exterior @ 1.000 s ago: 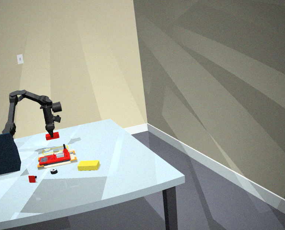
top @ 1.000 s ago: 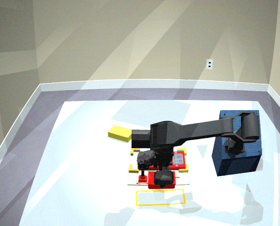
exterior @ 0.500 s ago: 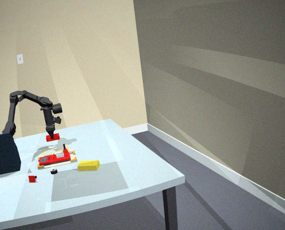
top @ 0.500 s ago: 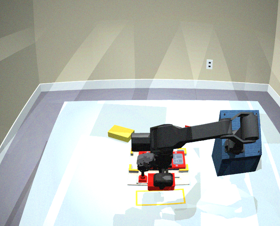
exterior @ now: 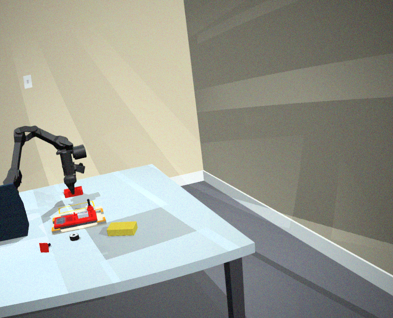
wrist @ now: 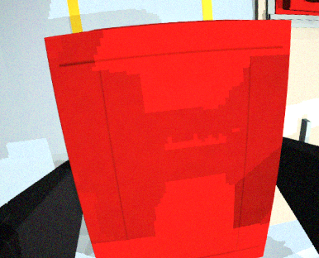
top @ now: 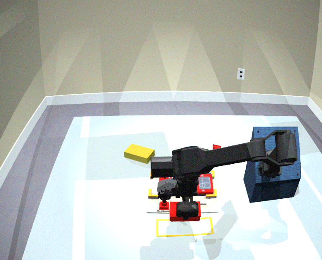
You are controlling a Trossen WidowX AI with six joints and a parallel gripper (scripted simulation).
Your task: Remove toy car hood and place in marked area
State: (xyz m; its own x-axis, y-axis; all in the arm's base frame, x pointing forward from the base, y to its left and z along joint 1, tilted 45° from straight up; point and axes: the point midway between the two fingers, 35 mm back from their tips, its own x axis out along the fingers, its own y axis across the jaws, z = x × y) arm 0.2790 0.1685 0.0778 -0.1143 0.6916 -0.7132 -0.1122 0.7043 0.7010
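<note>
The red hood [top: 173, 213] [exterior: 78, 191] [wrist: 173, 124] is held in the air, off the car. My gripper [top: 187, 213] [exterior: 72, 192] [wrist: 176, 159] is shut on it, with one dark finger at each side in the wrist view. The marked area is a yellow outline [top: 156, 228] [exterior: 59, 210] [wrist: 75, 18]. In the top view the hood overlaps its back edge. In the exterior view the hood shows above the outline. The toy car [top: 210, 191] [exterior: 83, 221] is red and partly hidden by the arm in the top view.
Yellow corner pieces [top: 154, 196] surround the car. A red-based lever [top: 164, 206] [exterior: 89, 208] stands upright. A yellow block [top: 138, 153] [exterior: 121, 228], a black-and-white wheel [exterior: 74, 236] and a small red part [top: 216, 146] [exterior: 44, 247] lie on the table. A blue box [top: 276, 190] [exterior: 5, 215] stands under the arm's base.
</note>
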